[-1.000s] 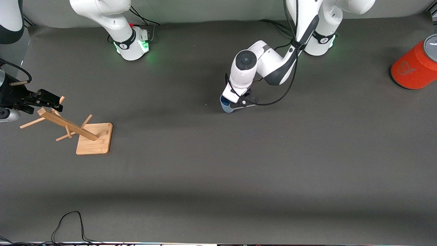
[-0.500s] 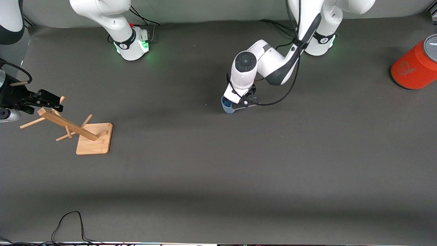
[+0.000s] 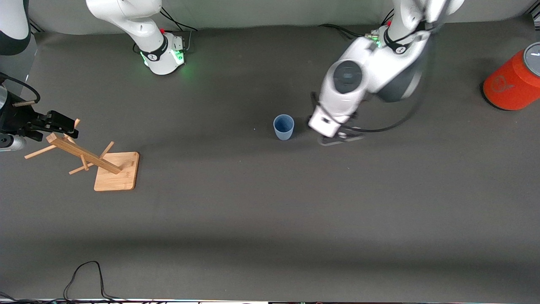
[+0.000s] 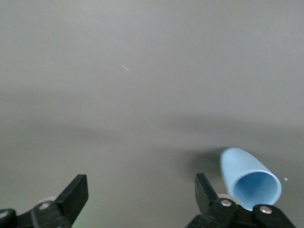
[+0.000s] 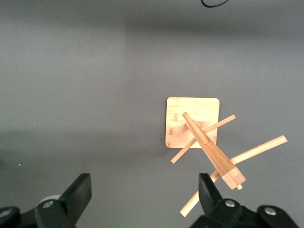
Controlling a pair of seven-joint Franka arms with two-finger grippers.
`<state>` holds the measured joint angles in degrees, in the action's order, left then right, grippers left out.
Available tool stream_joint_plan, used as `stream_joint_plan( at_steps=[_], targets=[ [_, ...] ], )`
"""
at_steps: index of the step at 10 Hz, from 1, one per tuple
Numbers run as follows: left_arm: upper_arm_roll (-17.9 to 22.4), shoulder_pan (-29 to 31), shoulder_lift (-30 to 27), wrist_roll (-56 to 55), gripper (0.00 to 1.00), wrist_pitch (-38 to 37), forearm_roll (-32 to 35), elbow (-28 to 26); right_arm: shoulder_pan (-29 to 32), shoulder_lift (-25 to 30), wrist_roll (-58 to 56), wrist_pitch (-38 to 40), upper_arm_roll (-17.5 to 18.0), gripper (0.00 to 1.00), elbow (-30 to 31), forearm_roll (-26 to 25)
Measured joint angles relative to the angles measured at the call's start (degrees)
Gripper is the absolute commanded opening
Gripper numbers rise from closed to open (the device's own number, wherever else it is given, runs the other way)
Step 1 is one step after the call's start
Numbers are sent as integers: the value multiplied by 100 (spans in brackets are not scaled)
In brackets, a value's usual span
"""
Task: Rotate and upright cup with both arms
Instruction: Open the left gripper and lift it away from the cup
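The pale-blue cup (image 3: 283, 127) stands upright on the dark table mat, mouth up, touched by nothing. It also shows in the left wrist view (image 4: 249, 177), off to one side of the fingers. My left gripper (image 3: 338, 139) hangs beside the cup, toward the left arm's end of the table. In its wrist view the left gripper (image 4: 141, 194) is open and empty over bare mat. My right gripper (image 3: 57, 123) waits over the top of the wooden rack (image 3: 84, 156) at the right arm's end. In its wrist view the right gripper (image 5: 142, 192) is open and empty.
The wooden rack (image 5: 204, 137) stands on a square base (image 3: 118, 171) with several pegs sticking out. A large orange cylinder with a grey lid (image 3: 512, 82) lies at the left arm's end. A black cable (image 3: 84, 276) loops at the table edge nearest the front camera.
My left gripper has let go of the cup and pulled away toward the left arm's end. The cup now stands free and upright. The right arm has not moved.
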<state>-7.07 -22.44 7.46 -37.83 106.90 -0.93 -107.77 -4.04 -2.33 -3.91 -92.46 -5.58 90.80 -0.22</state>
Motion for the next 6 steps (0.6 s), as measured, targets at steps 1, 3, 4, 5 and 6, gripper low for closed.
stream_joint_plan(
  at_steps=[1,3,4,5,6],
  targets=[
    [23,513,-322,677,100,-291,17,41,-2,0,0,0,-2,100,1,0],
    [53,1341,-880,1672,100,-563,42,26,-4,-1,0,0,-5,100,1,0],
    [55,1570,-1043,1972,100,-602,125,17,-5,-1,0,0,-6,100,2,0],
    [71,1698,-1144,2202,100,-653,269,14,-5,-2,0,0,-6,100,2,0],
    [147,1759,-1232,2517,100,-745,353,15,-5,-2,0,0,-6,100,2,0]
  ],
)
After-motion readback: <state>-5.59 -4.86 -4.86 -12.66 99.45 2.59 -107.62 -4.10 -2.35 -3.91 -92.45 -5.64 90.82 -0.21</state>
